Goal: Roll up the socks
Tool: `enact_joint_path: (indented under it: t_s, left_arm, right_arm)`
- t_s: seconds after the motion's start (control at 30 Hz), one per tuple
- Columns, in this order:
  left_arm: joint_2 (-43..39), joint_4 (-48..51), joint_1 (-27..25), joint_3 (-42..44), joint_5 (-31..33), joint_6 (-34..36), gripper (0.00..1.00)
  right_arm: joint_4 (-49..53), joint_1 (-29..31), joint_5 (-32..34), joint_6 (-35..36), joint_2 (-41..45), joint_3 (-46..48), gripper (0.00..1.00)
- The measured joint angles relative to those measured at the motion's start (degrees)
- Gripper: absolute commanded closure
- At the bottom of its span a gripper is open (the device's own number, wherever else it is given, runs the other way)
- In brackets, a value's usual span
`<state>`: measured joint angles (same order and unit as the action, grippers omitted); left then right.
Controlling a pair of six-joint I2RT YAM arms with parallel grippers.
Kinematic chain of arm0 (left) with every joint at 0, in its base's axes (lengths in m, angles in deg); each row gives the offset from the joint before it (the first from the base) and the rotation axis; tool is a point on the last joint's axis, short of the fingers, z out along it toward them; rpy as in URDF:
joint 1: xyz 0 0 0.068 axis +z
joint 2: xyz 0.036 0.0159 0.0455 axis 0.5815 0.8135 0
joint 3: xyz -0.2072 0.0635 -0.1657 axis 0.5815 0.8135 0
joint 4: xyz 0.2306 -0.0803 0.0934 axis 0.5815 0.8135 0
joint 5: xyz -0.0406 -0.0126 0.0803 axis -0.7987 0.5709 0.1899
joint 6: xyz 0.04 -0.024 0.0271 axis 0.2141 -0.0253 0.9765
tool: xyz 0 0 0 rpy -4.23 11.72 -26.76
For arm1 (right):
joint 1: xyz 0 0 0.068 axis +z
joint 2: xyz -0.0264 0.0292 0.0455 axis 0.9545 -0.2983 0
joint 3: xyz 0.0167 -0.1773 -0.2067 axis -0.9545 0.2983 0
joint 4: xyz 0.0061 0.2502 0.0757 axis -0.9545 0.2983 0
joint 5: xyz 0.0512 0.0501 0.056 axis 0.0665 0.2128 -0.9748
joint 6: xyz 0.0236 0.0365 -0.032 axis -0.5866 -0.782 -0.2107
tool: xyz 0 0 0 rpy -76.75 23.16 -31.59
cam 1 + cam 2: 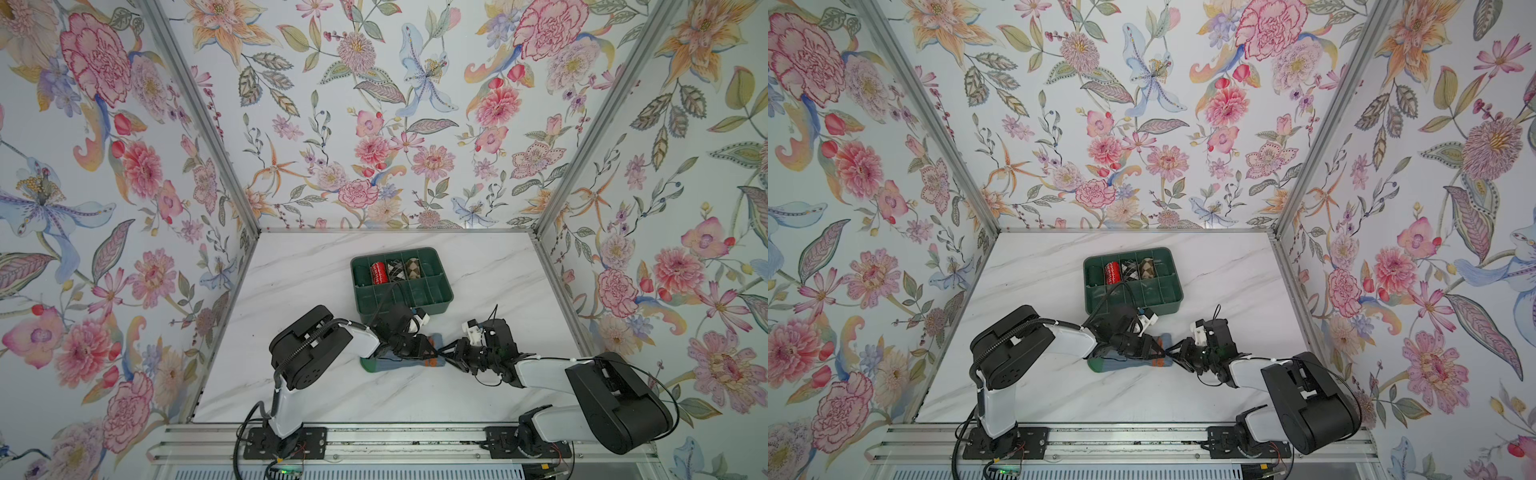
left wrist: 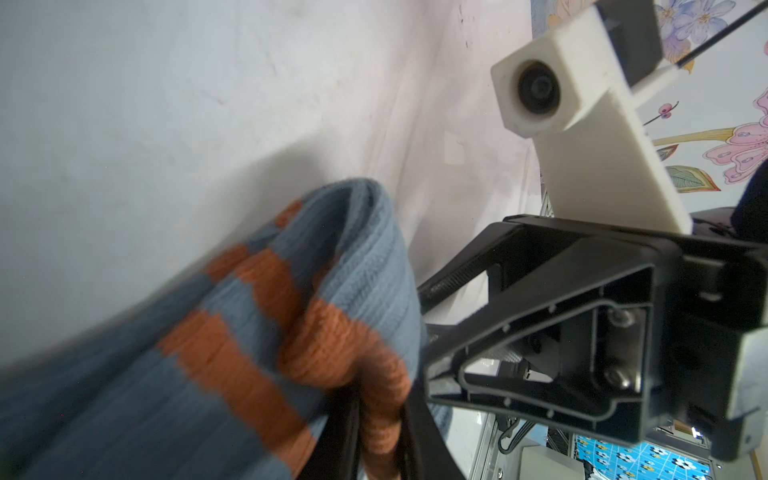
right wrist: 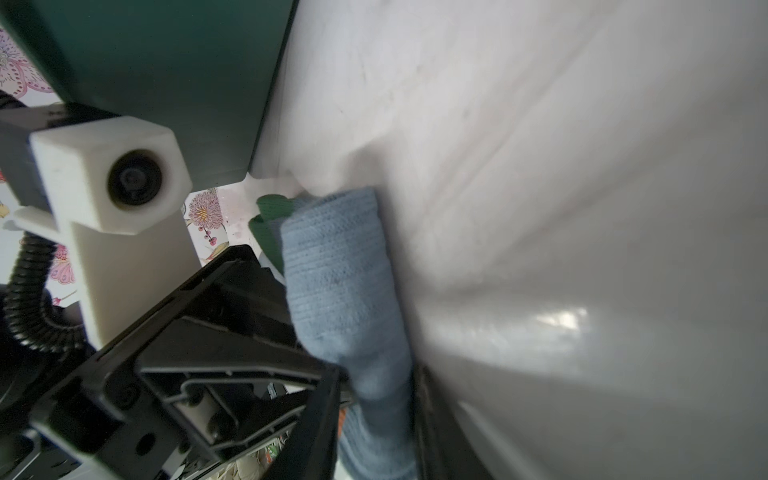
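The socks (image 1: 397, 366) (image 1: 1121, 364) lie on the marble table in front of the tray. They are grey-blue ribbed fabric with a green toe (image 1: 367, 365) on the left and orange stripes near the right end. My left gripper (image 1: 433, 354) (image 2: 382, 440) is shut on the orange cuff, which shows between its jaws in the left wrist view. My right gripper (image 1: 445, 354) (image 3: 376, 419) meets it tip to tip and is closing on a fold of grey-blue sock (image 3: 345, 282). The lifted end curls over (image 2: 365, 232).
A green divided tray (image 1: 442, 300) stands just behind the grippers, holding a red patterned bundle (image 1: 378, 272), a black-white argyle bundle (image 1: 395, 270) and a brown argyle bundle (image 1: 412, 268). Flowered walls enclose the table on three sides. A metal rail (image 1: 374, 440) runs along the front.
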<state>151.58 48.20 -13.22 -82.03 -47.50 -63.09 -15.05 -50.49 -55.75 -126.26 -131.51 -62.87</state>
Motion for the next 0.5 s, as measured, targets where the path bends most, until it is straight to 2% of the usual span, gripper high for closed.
enact_joint_path:
  t_s: [0.3,0.5]
  left_arm:
    - [0.0,-0.2,0.1,0.1,0.0,0.0,0.80]
    - [-0.8,1.0,0.1,0.1,0.2,0.5,0.72]
  right_arm:
    - [-1.6,0.9,1.4,0.8,-1.6,0.0,1.00]
    - [0.2,2.3,3.6,2.4,-0.8,-0.9,1.00]
